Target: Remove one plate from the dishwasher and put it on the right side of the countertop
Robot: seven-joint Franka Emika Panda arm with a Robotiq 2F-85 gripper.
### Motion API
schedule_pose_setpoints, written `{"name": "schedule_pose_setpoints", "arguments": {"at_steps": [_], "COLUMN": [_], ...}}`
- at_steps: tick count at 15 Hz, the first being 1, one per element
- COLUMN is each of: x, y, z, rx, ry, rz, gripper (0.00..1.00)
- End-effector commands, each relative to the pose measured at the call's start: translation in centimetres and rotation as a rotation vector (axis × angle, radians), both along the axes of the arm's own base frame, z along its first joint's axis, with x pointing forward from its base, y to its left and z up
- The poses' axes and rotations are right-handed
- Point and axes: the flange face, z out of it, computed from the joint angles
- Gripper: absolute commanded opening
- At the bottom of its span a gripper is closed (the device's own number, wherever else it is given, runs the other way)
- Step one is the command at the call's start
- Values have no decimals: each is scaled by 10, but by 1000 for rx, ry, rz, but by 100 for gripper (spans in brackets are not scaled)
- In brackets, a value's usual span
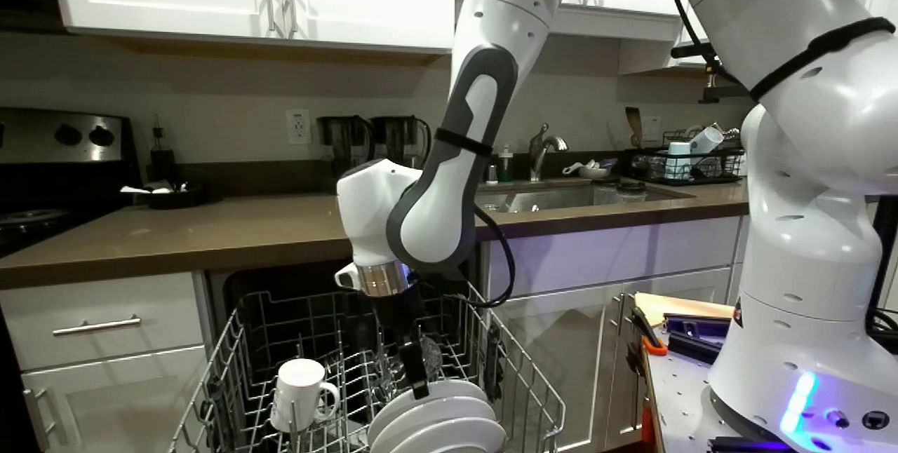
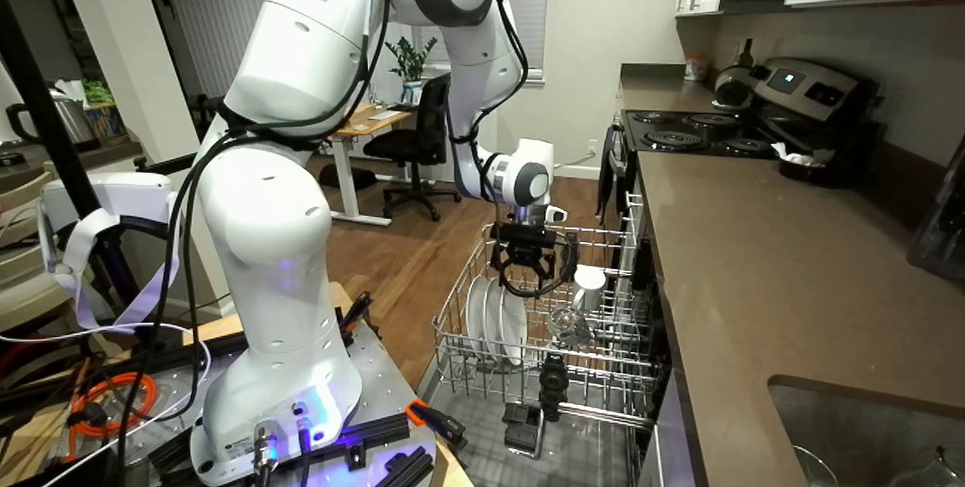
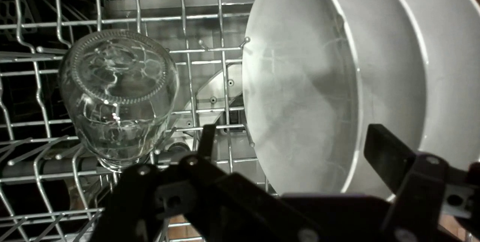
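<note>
Plates (image 3: 300,84) on edge in dishwasher (image 2: 580,449), jaws spread wide — holding nothing, stove display (image 2: 788,81) unreadably small.

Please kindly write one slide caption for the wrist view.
An open pincer near three white plates and an upturned glass jar in a dishwasher rack.

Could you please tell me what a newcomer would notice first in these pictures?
First would likely be the big white robot arm, bent over the pulled-out dishwasher rack. Next come the white plates standing in that rack, with the open gripper right by them. The blue light glowing on the arm's base may catch the eye too.
</note>
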Motion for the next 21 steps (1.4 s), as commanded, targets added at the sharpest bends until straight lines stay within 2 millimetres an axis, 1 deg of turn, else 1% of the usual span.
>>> {"name": "schedule_pose_setpoints", "arguments": {"at_steps": [1,2,3,4,5,6,7,8,11,13,14,15,16,18,19,20,21], "x": [9,10,11,12,13,13,14,15,18,20,20,21,22,23,24,24,24], "y": [-3,-3,-4,-5,-5,-6,-7,-8,-8,-7,-6,-5,-5,-5,-5,-5,-5], "z": [-12,-16,-18,-21,-24,-26,-27,-29,-29,-28,-27,-25,-24,-22,-21,-20,-20], "rx": [46,60,72,86,100,110,118,123,130,128,126,125,123,120,119,119,119], "ry": [36,48,57,69,80,91,104,116,141,151,155,157,158,159,158,157,157], "rz": [14,7,-1,-9,-14,-21,-30,-36,-51,-54,-54,-54,-54,-54,-54,-54,-54], "gripper": [96,90,89,85,85,64,60,59,37,26,33,26,33,41,38,42,16]}}
